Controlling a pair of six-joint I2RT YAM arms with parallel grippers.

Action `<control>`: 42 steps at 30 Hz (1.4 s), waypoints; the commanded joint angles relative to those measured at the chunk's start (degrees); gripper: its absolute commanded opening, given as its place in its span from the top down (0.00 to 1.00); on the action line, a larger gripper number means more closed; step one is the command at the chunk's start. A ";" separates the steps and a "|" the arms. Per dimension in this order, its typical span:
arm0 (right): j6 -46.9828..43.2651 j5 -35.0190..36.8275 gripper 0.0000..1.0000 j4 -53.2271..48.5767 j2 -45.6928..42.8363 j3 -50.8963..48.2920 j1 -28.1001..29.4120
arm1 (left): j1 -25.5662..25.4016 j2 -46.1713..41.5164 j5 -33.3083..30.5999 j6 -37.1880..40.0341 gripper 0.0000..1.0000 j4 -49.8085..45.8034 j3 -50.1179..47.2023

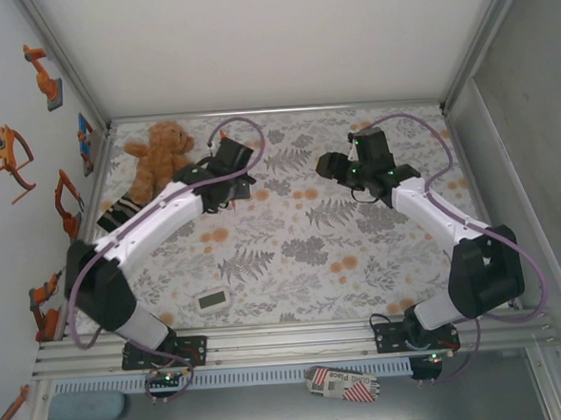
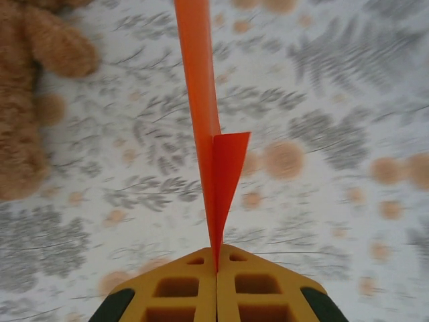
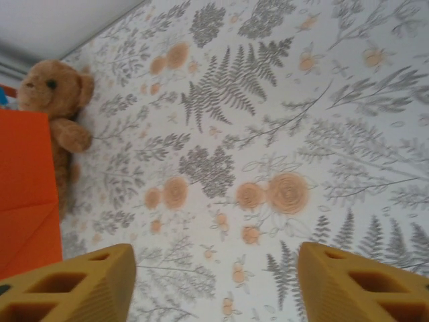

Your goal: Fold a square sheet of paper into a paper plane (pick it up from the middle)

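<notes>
The orange sheet of paper [image 2: 201, 80] is folded flat and stands on edge, with a triangular flap [image 2: 229, 168] on its right side. My left gripper [image 2: 216, 263] is shut on its near end, the yellow fingers pressed together on the fold above the floral table. In the top view the left gripper [image 1: 241, 179] sits at the back middle-left. My right gripper [image 1: 327, 166] faces it from the right. Its yellow fingers [image 3: 67, 285] stand wide apart with nothing between them in the right wrist view [image 3: 214, 282]. The paper [image 3: 23, 188] shows broadside at that view's left edge, with a diagonal crease.
A brown teddy bear [image 1: 158, 156] lies at the back left, just beyond the left gripper. A small white timer [image 1: 212, 299] rests near the front edge. The floral tablecloth [image 1: 302, 256] covers the table, with walls at the back and sides.
</notes>
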 commanded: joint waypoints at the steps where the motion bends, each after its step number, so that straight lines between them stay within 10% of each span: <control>1: -2.32 5.56 0.30 -2.12 -1.63 -0.20 -0.10 | -1.91 7.58 -12.68 2.43 0.95 -13.47 5.02; 9: -1.37 10.13 0.30 -2.30 -3.68 -3.20 -0.19 | -5.58 24.62 -14.89 0.87 0.90 -18.56 15.93; 18: -0.23 12.64 0.30 -3.26 -5.06 -4.50 -0.51 | -5.99 29.63 4.24 0.71 0.77 -10.21 19.25; 29: -0.15 3.94 0.39 -2.88 1.86 -1.14 1.81 | 2.34 12.90 30.36 -4.89 0.34 10.16 2.91; 42: 6.45 -6.64 0.55 4.80 26.66 15.41 18.86 | 16.39 -14.37 26.60 -11.02 0.01 15.54 -23.10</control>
